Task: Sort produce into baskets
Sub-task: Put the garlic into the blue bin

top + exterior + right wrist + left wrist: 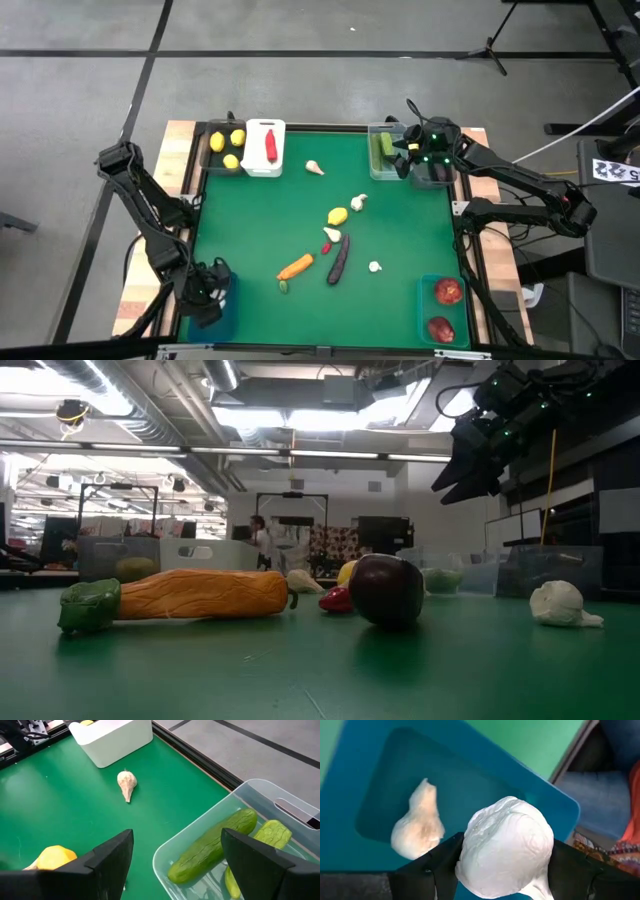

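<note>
My left gripper (205, 290) is at the near left, shut on a white garlic bulb (505, 845) above a teal bin (470, 785). A second garlic bulb (417, 822) lies on that bin's floor. My right gripper (177, 840) is open and empty at the far right, above the clear bin (383, 150). That bin holds green cucumbers (215, 845). On the mat lie a carrot (295, 267), an eggplant (339, 260), a lemon (338, 215) and several garlic bulbs, one of them far back (315, 168). My left gripper pinches the garlic bulb's round body (470, 855) between its two fingers, one on each side. The fingers come from above, pointing down. The bulb is lifted clear over the teal bin.
At the far left, a dark bin (224, 148) holds lemons and a white bin (264, 148) holds a red chili. A teal bin (444, 308) at the near right holds two red fruits. A dark bin (432, 172) stands beside the clear one.
</note>
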`<state>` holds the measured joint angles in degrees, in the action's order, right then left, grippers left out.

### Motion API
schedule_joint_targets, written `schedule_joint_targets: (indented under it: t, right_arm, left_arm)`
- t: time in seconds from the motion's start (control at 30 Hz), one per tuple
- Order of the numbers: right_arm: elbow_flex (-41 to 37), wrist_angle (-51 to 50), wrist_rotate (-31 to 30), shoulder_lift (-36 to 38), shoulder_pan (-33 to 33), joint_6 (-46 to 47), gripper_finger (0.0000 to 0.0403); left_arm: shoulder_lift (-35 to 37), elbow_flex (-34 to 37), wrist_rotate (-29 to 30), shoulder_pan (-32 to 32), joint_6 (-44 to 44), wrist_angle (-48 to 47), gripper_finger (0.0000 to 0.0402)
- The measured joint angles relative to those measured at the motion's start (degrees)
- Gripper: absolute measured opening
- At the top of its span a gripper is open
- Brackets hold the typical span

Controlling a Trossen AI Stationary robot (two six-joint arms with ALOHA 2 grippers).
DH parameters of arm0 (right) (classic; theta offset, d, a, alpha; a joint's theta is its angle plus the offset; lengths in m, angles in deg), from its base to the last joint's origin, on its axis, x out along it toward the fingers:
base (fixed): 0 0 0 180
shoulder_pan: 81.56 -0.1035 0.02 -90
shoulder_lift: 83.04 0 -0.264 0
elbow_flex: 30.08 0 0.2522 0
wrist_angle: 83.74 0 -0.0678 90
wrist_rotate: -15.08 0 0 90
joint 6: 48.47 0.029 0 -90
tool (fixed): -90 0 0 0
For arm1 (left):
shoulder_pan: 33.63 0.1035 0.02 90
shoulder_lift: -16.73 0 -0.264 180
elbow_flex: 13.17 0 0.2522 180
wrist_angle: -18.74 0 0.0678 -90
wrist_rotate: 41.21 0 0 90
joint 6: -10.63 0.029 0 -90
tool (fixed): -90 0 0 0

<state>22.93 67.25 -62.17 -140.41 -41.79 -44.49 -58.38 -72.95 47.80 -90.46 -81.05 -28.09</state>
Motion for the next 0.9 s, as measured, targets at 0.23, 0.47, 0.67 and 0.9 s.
schedule_joint_targets:
  t: [0.23,0.47,0.67,0.9]
  right_arm:
    - [0.0,0.0,0.0,0.0,0.0,0.0,0.0301]
    - [0.0,0.0,0.0,0.0,0.0,0.0,0.0301]
    - [0.0,0.0,0.4,0.0,0.0,0.0,0.0301]
    - [0.0,0.0,0.4,0.0,0.0,0.0,0.0301]
  left_arm:
    - [0.0,0.0,0.8,0.3,-3.4,-1.2,0.0238]
    - [0.0,0.0,-2.8,2.9,-0.8,2.2,0.0238]
    - [0.0,0.0,-3.3,5.2,1.8,4.0,0.0238]
    - [0.0,0.0,-8.9,5.7,2.2,2.8,0.0238]
